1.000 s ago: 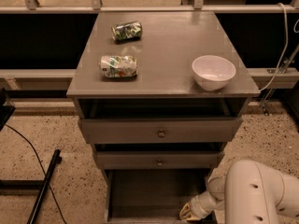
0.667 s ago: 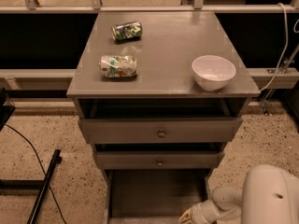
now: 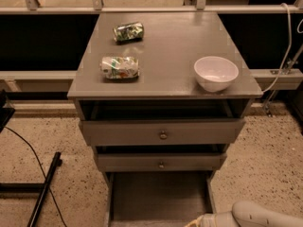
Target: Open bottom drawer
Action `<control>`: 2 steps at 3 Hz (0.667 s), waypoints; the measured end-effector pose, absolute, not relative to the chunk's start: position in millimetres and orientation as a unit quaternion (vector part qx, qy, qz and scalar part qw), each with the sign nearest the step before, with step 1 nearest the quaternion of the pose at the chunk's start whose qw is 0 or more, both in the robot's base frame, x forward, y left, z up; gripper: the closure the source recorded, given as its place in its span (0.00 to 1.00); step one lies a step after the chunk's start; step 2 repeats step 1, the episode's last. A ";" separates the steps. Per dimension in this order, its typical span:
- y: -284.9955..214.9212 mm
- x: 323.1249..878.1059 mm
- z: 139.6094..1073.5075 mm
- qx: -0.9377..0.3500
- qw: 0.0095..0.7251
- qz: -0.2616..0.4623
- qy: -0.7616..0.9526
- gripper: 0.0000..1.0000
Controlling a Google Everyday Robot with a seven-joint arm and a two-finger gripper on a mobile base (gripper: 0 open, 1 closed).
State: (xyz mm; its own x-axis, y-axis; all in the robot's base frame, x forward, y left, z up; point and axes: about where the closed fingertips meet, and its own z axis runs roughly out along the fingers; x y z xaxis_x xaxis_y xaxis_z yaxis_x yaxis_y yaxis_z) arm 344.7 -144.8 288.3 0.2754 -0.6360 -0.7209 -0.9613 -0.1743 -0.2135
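- Compared with one second ago, the white arm (image 3: 267,215) has shifted toward the lower right corner, and now only its upper edge is seen above the picture's border.
- The gripper (image 3: 196,222) has moved up, though it shows lower in the picture. It is now at the bottom edge, just at the front end of the bottom drawer (image 3: 158,195), and most of it is cut off.
- If the gripper is grasping something or is released, I cannot tell.
- The bottom drawer is pulled out from the grey cabinet (image 3: 161,84) toward the camera. Its plain grey inside is open to view between two thin side walls. Its front panel is not seen.
- Above it, the middle drawer (image 3: 142,163) stands a little out from the frame, with a small round knob (image 3: 161,165) at its centre.
- The top drawer (image 3: 123,132) also stands a little out and has a bigger knob (image 3: 163,135).
- On the cabinet top, a white bowl (image 3: 216,73) stands near the front right corner.
- Two crushed cans lie on the left half: the near can (image 3: 120,66) toward the front and the far can (image 3: 128,32) behind it, well apart from the bowl.
- On the speckled floor at left lie a black bar (image 3: 45,188) and a thin black cable (image 3: 26,143).
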 end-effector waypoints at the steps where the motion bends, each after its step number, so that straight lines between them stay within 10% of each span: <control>1: -138.5 330.0 348.4 -0.727 0.344 0.217 0.553 0.82; 2: -138.5 330.0 348.4 -0.727 0.344 0.217 0.553 0.82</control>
